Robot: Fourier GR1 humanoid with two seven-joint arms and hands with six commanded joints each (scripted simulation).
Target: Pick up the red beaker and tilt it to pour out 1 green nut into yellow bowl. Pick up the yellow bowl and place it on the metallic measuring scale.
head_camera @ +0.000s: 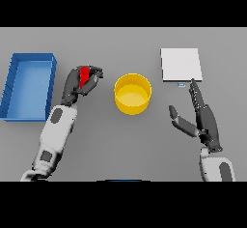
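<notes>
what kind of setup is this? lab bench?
Probably a lab-style weighing bench: a plain grey table with a metallic measuring scale, a yellow bowl and a red beaker in the left hand.

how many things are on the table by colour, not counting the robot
blue: 1, the blue tray
red: 1, the red beaker in the left hand
yellow: 1, the yellow bowl
silvery white: 1, the measuring scale
total: 4

You have one red beaker (84,76), one yellow bowl (132,93), one metallic measuring scale (181,64), one blue tray (29,87), and two hands: left (79,82), right (202,118).
</notes>
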